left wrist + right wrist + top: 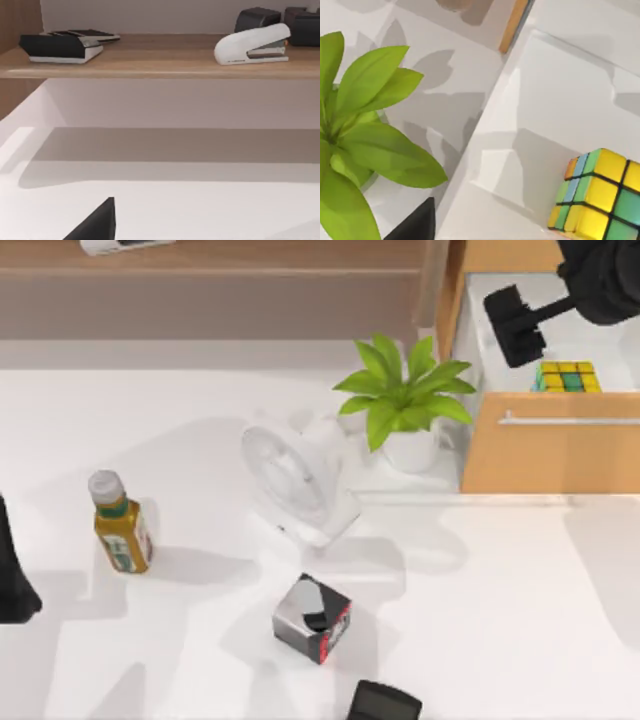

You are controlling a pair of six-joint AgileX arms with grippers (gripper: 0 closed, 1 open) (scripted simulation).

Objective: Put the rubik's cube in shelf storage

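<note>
our right end effector (517,325) hovered over the white-lined orange-wood drawer (550,445), its fingers seemingly apart and holding nothing; the glossy gridded rubik's cube (567,377) sat inside, below the wooden shelf storage (200,285).

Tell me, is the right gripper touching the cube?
Apart. In the top view the right gripper hovers over the open drawer, with bare white floor between it and the cube.

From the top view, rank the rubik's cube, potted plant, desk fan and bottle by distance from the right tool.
1. rubik's cube, in the open drawer, just beside the right tool.
2. potted plant, left of the drawer.
3. desk fan, mid-table.
4. bottle, far left.
</note>
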